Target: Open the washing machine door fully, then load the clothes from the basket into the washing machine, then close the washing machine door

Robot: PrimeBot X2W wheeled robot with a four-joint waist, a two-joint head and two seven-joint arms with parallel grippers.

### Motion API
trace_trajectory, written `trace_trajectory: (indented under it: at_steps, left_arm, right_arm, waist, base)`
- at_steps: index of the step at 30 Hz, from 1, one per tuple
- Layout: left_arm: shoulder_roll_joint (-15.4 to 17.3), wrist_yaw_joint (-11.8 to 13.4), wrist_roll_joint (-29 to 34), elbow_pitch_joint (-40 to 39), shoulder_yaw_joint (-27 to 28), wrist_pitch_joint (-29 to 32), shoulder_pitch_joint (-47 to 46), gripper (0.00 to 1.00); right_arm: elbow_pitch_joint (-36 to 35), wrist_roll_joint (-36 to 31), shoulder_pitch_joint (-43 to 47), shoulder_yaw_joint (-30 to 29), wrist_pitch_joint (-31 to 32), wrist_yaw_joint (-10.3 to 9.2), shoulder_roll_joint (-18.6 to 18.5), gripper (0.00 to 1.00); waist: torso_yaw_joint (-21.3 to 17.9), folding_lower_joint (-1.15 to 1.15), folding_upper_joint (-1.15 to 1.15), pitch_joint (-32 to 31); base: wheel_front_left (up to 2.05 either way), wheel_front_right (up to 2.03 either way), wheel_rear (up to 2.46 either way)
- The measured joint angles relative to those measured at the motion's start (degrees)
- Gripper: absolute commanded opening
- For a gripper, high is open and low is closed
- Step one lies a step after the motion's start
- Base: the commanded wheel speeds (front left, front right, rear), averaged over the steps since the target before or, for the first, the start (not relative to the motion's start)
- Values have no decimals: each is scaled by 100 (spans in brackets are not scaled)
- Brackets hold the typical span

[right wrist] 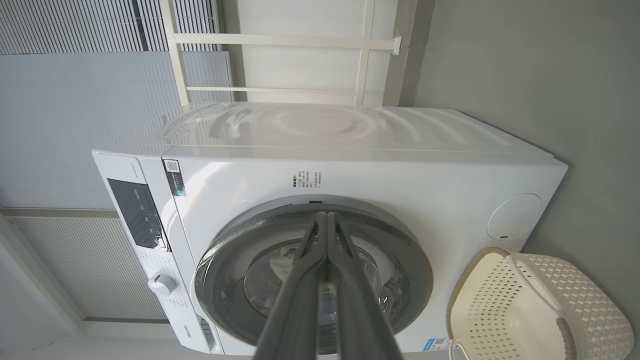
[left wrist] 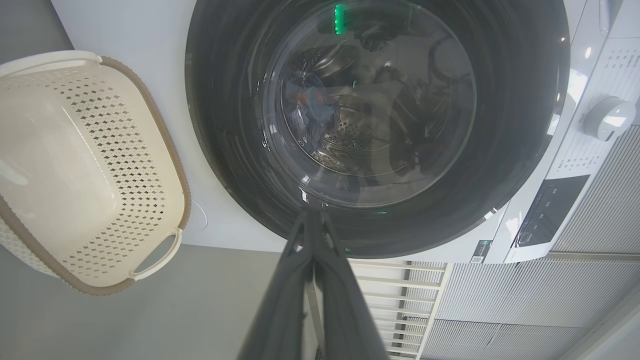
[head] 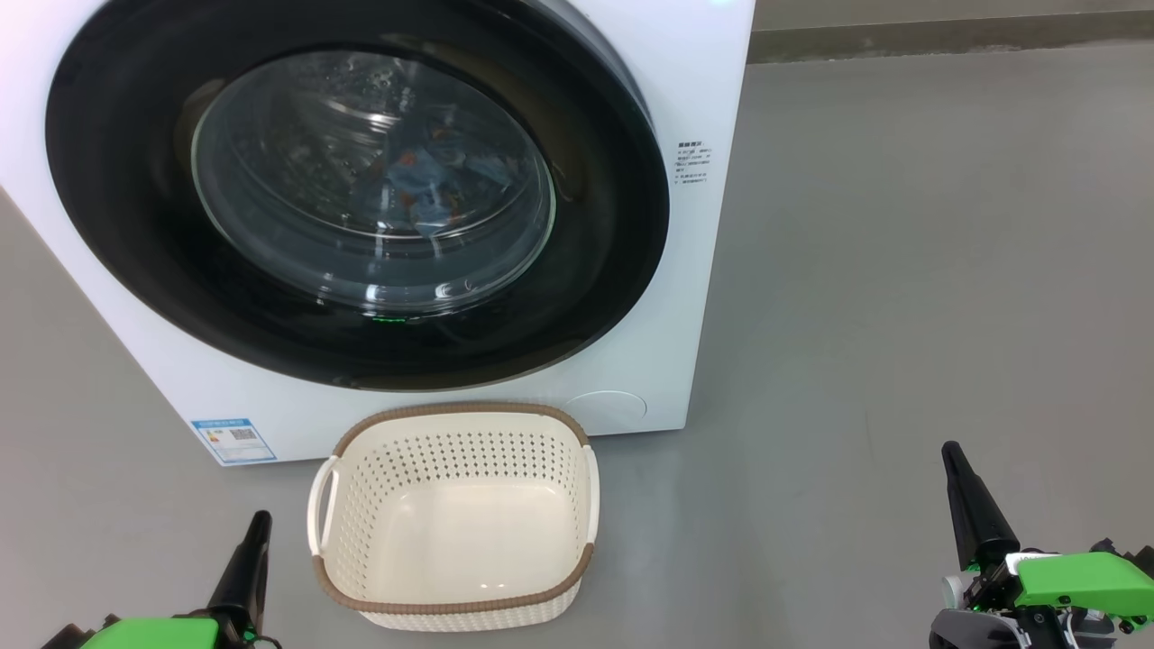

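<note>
Smooth grey floor (head: 902,270), white washing machine (head: 708,270) standing on it ahead of the left fingers (head: 243,568), cream basket (head: 451,460) on the floor just before the machine, between left and right fingers (head: 969,505), nearer the left.

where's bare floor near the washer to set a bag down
Widest: grey floor right of the washing machine and basket, up to the right gripper. A narrower strip lies left of the basket. Tight: between basket and machine front.
</note>
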Motion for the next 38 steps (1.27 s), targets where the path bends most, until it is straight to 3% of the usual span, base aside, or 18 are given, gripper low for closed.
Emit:
trace_trajectory:
  at_steps: [38]
  left_arm:
    - [0,0,0,0,0,0,-1,0]
  right_arm:
    - [0,0,0,-7,7,0,4,0]
  waist:
    - [0,0,0,0]
  base:
    - [0,0,0]
